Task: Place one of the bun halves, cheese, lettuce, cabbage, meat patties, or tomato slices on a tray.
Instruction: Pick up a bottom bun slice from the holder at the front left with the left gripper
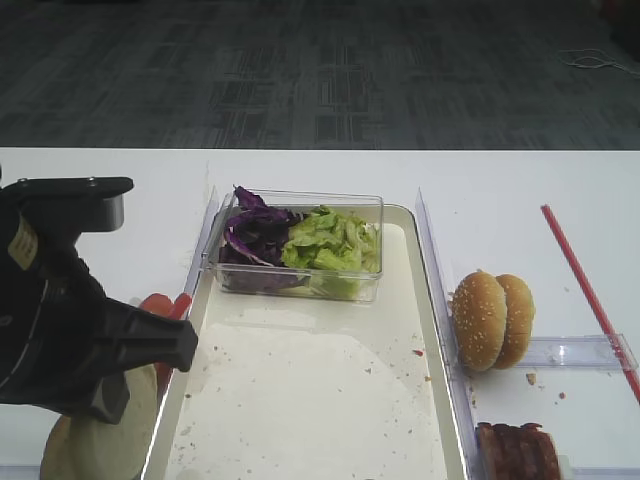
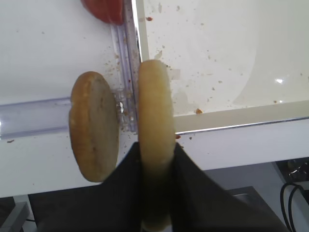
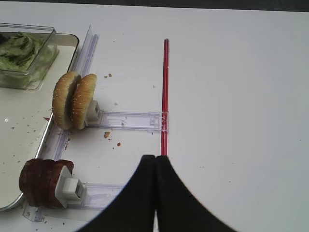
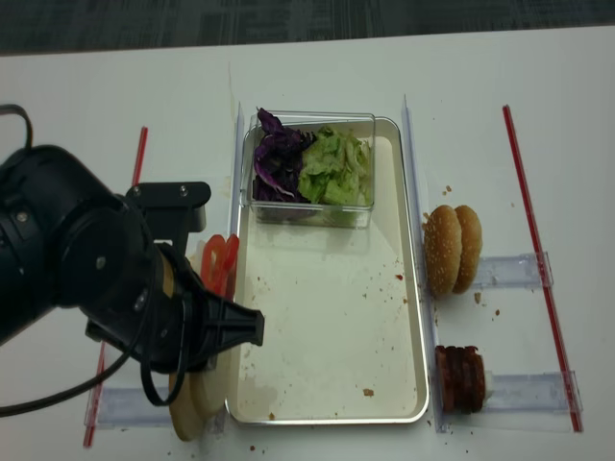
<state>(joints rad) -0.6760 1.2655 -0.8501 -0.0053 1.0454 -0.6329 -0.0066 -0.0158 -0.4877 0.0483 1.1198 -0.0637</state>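
gripping a pale bun half point(image 2: 155, 145) on edge, the left gripper point(image 2: 157, 164) is clamped at the tray point(image 2: 231, 126) rim; right gripper point(image 3: 155, 166) part open, holding nothing.

table point(image 1: 300, 170) – white | on it: tray point(image 1: 440, 340), clear rails point(image 3: 130, 120), red strips point(image 3: 165, 96) – crumbs point(image 3: 107, 135)

Left arm: bulky black body low at the near left. Left gripper point(image 2: 155, 159): black tapered fingers point(image 2: 189, 180) clamped on a pale cream round bun half point(image 2: 155, 121), held edge-up. Right gripper point(image 3: 155, 166): black fingers part open, holding nothing.
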